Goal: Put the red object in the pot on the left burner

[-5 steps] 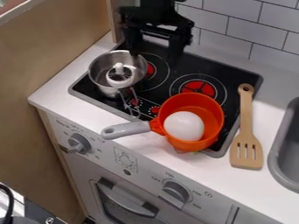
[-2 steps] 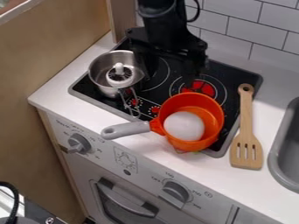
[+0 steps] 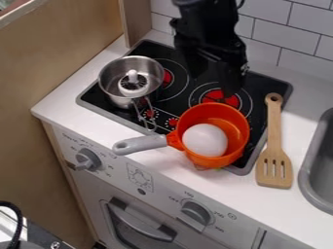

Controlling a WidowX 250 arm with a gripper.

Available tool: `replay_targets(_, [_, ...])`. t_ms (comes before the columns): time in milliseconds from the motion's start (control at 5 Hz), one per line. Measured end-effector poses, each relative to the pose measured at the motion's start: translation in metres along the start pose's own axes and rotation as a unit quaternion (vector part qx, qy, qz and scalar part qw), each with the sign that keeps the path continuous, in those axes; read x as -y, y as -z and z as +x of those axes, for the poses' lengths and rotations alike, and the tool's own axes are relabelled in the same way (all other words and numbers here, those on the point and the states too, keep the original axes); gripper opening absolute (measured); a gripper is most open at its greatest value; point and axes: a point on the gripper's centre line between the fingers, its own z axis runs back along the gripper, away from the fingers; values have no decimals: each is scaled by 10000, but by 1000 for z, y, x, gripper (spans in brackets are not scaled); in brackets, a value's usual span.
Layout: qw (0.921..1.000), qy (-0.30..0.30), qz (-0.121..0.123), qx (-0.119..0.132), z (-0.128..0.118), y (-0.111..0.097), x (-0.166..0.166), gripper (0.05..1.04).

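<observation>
We see the black hand [image 3: 216,80] pointing down behind the orange pot [image 3: 236,130]; whether it is clenched, we cannot tell.

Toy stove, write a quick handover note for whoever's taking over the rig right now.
Hand: above the back of the cooktop; can't tell its grip.
Things: metal pot on the cooktop's left, a whitish utensil inside. Orange-red saucepan, probably the "red object", at front right, holding a white egg-shaped thing.
Done: no red object visible in the metal pot.
Left: confirm the target, grasp it, place it in the metal pot.
</observation>
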Motion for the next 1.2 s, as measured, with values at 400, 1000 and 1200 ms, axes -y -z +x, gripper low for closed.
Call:
replay_targets(400, [9866,998,288,-1256,9,6,-8,1001])
replay_targets(1000, [9845,1104,258,-1339,5,5,-14,1001])
replay_targets(1200, [9846,1101,252,-1336,5,5,-13,1001])
